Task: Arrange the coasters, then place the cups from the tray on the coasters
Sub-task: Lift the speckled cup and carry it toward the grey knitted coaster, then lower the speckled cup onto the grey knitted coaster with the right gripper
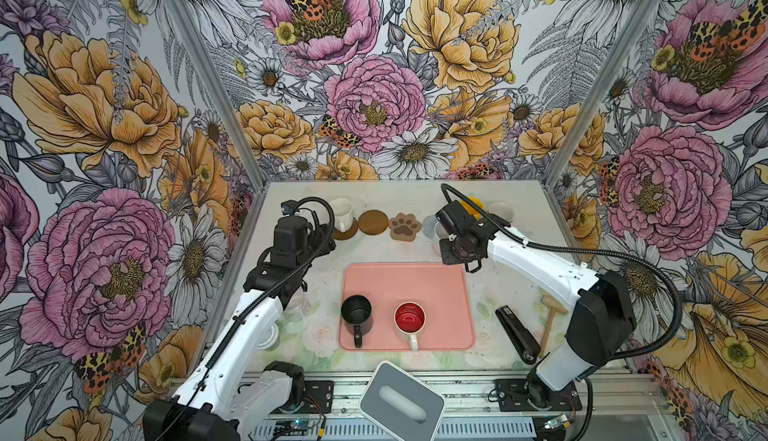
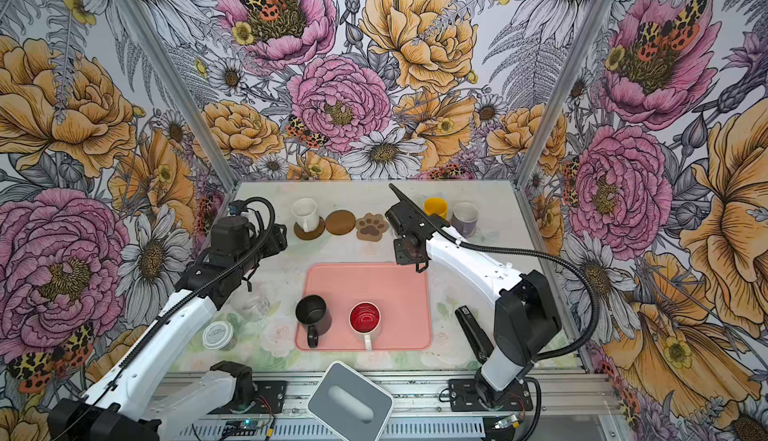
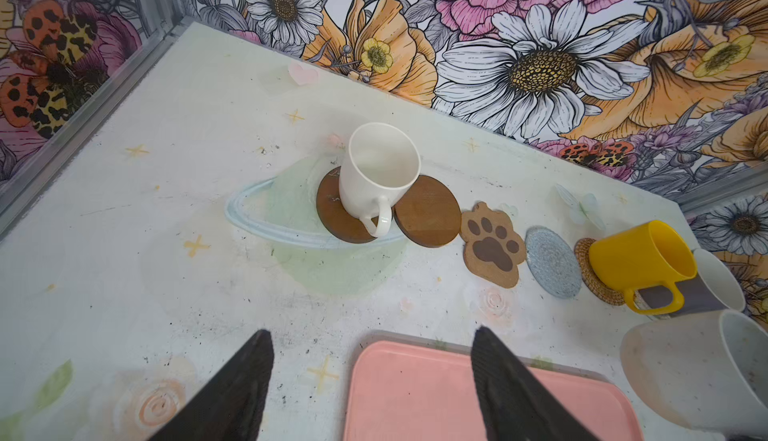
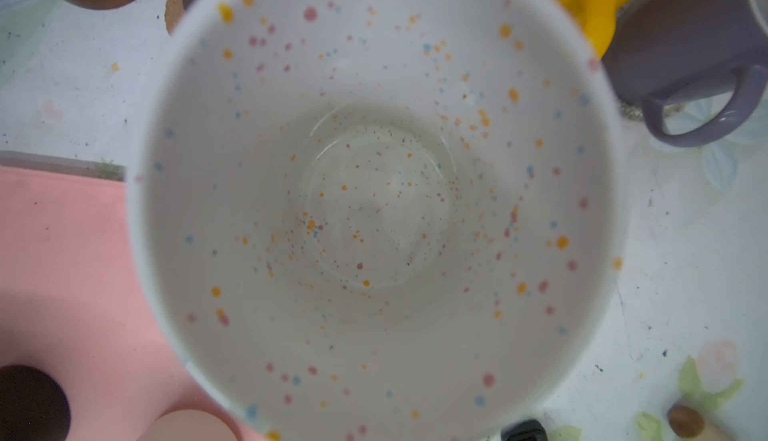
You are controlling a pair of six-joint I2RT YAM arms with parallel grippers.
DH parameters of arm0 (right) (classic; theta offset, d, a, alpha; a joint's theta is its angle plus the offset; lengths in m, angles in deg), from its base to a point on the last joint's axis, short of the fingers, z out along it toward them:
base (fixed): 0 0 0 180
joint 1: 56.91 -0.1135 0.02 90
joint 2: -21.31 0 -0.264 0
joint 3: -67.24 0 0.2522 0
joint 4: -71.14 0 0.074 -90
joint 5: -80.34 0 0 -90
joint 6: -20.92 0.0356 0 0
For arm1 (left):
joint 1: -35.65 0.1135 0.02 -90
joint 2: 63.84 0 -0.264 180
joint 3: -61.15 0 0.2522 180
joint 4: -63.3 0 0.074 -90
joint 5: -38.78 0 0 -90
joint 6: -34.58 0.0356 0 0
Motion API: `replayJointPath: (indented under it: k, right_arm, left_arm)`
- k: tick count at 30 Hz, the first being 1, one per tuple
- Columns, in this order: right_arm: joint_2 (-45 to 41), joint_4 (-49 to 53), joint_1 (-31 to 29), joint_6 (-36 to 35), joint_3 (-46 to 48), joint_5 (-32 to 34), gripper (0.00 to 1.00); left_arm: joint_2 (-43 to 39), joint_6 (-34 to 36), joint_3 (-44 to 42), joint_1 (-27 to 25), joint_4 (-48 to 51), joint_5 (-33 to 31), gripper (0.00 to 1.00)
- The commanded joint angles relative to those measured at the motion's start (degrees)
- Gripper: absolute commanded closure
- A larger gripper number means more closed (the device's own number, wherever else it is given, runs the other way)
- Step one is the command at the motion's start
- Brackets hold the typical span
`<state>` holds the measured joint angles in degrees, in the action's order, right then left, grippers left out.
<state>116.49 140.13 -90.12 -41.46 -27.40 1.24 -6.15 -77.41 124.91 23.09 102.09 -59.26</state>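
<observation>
— Where's the white speckled cup (image 4: 374, 210)?

— In the right gripper (image 4: 523, 431), whose jaws are closed tight on it. That arm's camera looks straight down into the dotted inside. The cup hangs above the table, just past the far right corner of the salmon-pink rectangular tray (image 1: 407, 285) and close to the grey woven round coaster (image 3: 552, 262), which lies bare.

— And the row at the back?

— Beside the grey one, towards the middle, is the tan paw-shaped coaster (image 3: 492, 245), then a bare brown disc coaster (image 3: 428, 212). Touching that is a second brown disc (image 3: 340, 218) with the cream-white handled cup (image 3: 378, 177) standing on it. On the grey one's other side, the yellow handled cup (image 3: 640, 260) sits on the orange-tan rattan coaster (image 3: 594, 276), and the lavender cup (image 2: 464, 218) stands just beyond. I can't tell what's under that one.

— Anything on the tray?

— Two cups on its near half: the black handled cup (image 1: 356, 310) and the white cup with a red inside (image 1: 409, 318), both with handles pointing to the front.

— The other arm?

— The left gripper (image 3: 374, 393) is spread wide and holds nothing, over the table by the tray's far left corner.

— Clutter?

— To the right of the tray are a black stapler (image 1: 515, 331) and a wooden mallet (image 1: 550, 314). A grey-white box with an oval slot (image 1: 401, 401) sits at the front edge.
</observation>
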Motion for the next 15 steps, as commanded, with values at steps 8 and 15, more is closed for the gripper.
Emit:
replayJointPath:
  k: [8,15]
  right_arm:
    - [10.52,-4.28,4.67,-5.36,-15.02,1.77,1.00]
    - [17.04,-4.97,6.15,-5.82,-21.60,0.71,1.00]
  left_arm:
    - [-2.91,1.52,-1.04,1.46,0.12,0.14,0.23]
    - [-3.81,1.50,-1.08,1.79,0.60,0.03,0.23]
